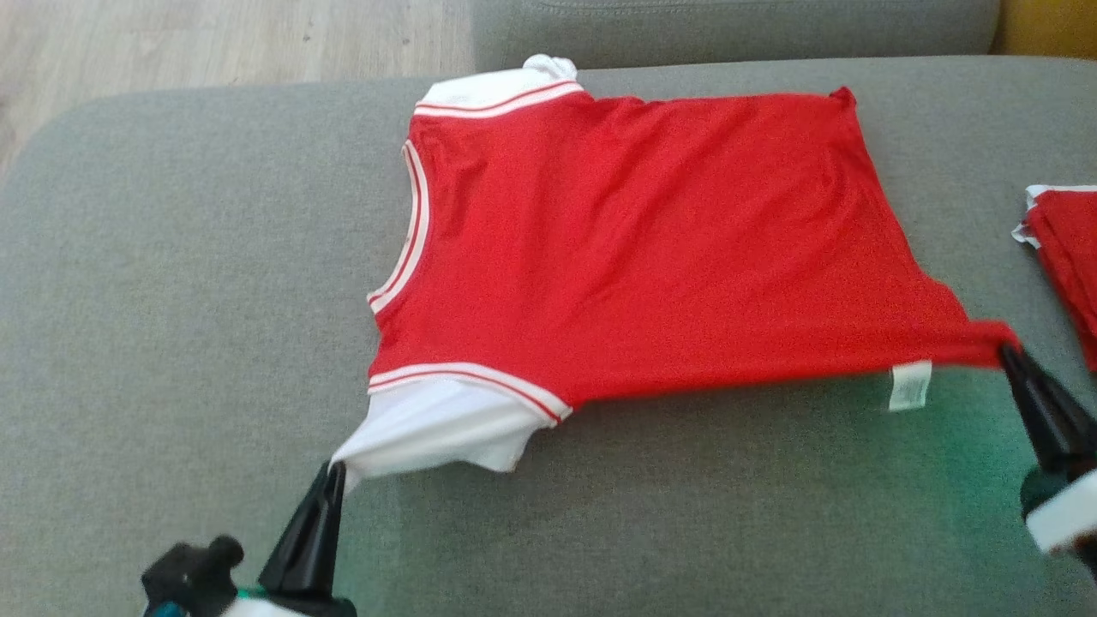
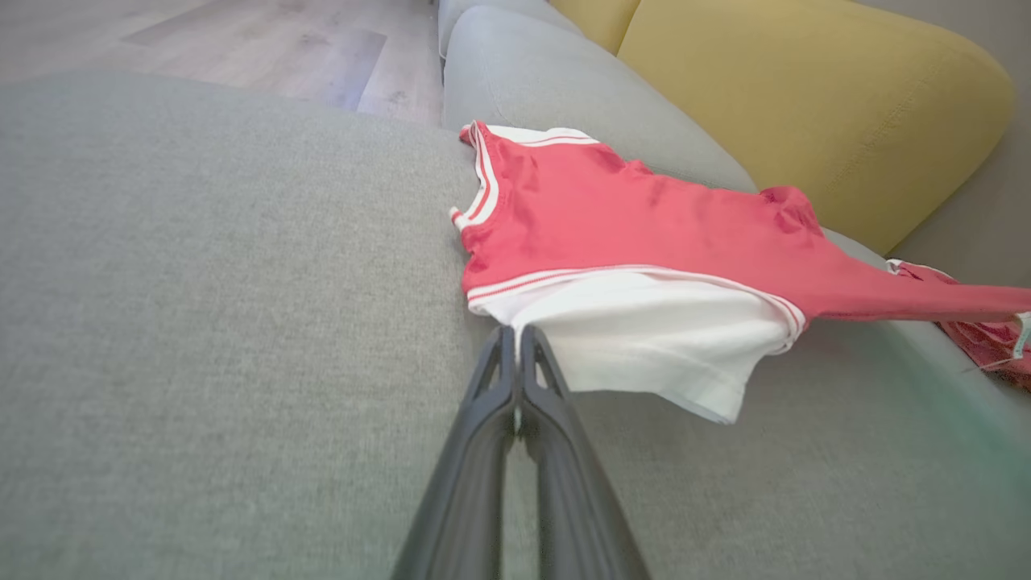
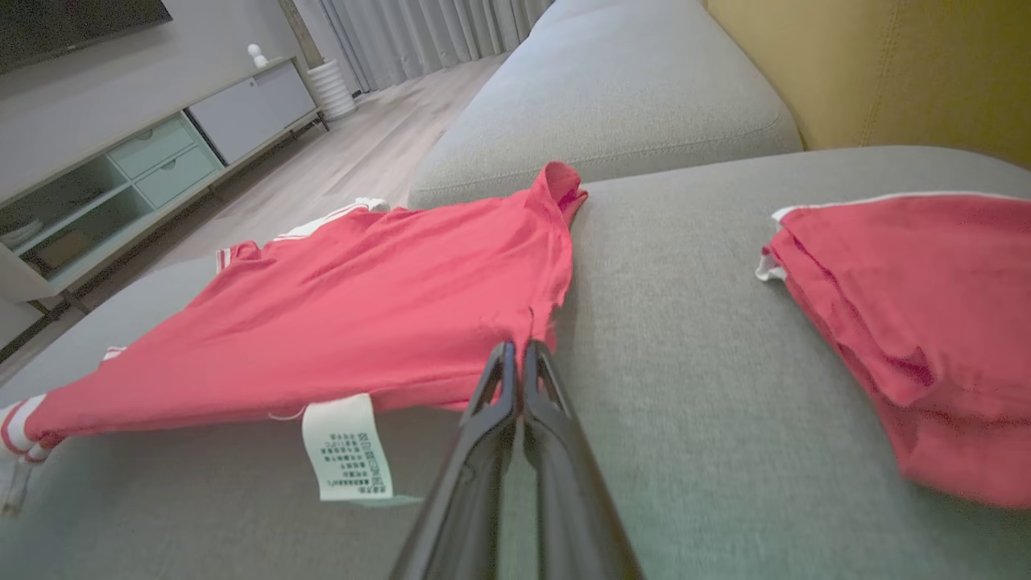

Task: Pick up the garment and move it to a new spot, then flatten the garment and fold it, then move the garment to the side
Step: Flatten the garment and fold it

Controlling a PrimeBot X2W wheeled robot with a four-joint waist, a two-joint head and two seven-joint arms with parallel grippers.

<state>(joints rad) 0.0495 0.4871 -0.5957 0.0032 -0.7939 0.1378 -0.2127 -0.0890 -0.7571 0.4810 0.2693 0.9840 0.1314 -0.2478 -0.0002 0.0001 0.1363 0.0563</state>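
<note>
I hold the shirt (image 1: 651, 231) by its near edge. My left hand (image 1: 336, 470) is pinched shut on the tip of the white sleeve (image 1: 428, 428), and my right hand (image 1: 1004, 350) is closed on the red hem corner. Between the hands the edge runs taut and sits lifted off the grey sofa seat (image 1: 171, 300); the rest lies spread on the seat beyond my fingertips.

I judge the flattening mostly done and the fold about to start. That calls for carrying both hands forward together, level, so the near edge lands on the middle of the shirt without dragging the body.

The cloth looks thin, smooth and slack, with striped white trim at neck and sleeves. A stiff white care label (image 1: 909, 385) dangles just beside my right hand, toward the left one. A second red garment (image 1: 1071, 248) lies folded out past the right hand, apart.
</note>
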